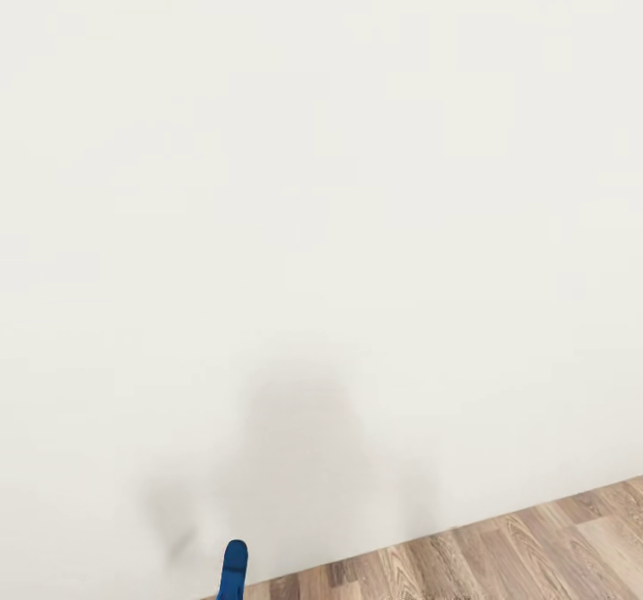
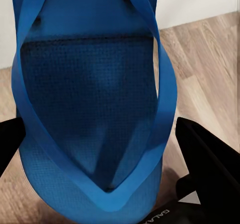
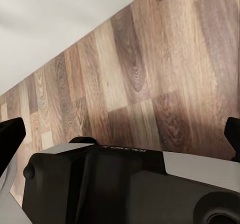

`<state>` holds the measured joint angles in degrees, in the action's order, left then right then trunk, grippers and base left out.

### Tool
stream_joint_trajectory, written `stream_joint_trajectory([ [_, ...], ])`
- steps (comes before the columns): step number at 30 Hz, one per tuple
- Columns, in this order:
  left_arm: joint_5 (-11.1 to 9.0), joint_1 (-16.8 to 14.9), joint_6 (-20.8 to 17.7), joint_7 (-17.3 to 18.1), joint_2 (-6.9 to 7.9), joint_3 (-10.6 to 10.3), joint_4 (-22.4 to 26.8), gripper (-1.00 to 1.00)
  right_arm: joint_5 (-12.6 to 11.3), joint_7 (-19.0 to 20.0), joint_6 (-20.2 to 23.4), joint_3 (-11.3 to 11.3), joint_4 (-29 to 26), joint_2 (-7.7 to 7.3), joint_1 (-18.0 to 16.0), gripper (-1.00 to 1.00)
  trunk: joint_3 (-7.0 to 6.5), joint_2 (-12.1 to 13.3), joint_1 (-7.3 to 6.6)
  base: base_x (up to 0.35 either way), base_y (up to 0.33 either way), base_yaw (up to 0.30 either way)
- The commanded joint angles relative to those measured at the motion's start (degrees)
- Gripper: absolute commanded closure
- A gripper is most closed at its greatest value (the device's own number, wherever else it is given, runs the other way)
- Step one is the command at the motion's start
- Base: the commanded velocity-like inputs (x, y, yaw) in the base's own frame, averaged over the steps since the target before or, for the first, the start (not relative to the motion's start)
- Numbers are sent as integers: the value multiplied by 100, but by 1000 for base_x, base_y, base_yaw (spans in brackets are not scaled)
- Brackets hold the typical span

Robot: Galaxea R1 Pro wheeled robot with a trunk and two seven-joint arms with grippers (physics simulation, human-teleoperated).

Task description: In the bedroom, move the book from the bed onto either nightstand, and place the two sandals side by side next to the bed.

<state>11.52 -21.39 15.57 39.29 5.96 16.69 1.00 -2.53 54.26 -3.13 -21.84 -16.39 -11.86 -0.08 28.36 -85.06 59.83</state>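
1. The left gripper (image 2: pixel 100 149) is closed on a blue sandal (image 2: pixel 92 99). In the left wrist view its two black fingers (image 2: pixel 207 154) stand at either side of the sole, and the sandal rises between them with its strap side toward the camera
2. The sandal's straps (image 2: pixel 165 94) meet in a V at the toe post near the gripper body and spread apart toward the far end of the sole
3. The right gripper (image 3: pixel 120 134) stands wide open and holds nothing. In the right wrist view its dark fingertips (image 3: pixel 11 136) sit at opposite edges of the picture, with bare floor between them
4. In the head view the tip of the sandal (image 1: pixel 234 569) pokes up at the lower edge, left of centre, upright in front of the wall
5. The white wall (image 1: pixel 321 180) takes up most of the head view, with a soft grey shadow low on it just above the sandal
6. The brown wood-plank floor (image 1: pixel 554 546) shows in the lower right corner of the head view — it meets the wall along a slanting line
7. The same floor (image 3: pixel 160 69) lies under the right gripper, with the wall (image 3: pixel 55 19) beyond it
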Motion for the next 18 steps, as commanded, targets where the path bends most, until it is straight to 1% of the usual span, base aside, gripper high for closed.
stream_joint_trajectory([
  [1,61,-2,33,8,5,45,-3,100,-11,19,-13,-5,-1,0,-1,-100,5,-3,0,1,0,-274],
  [10,61,-4,33,12,4,45,-3,100,-11,17,-13,-5,0,0,-1,-100,5,-3,0,5,0,-276],
  [13,61,-4,30,9,2,43,-3,100,-11,15,-13,-5,3,0,-1,-100,5,-3,0,194,0,-279],
  [18,61,-2,28,8,2,40,-3,100,-11,14,-13,-5,2,0,-1,-100,5,-3,0,303,0,-281],
])
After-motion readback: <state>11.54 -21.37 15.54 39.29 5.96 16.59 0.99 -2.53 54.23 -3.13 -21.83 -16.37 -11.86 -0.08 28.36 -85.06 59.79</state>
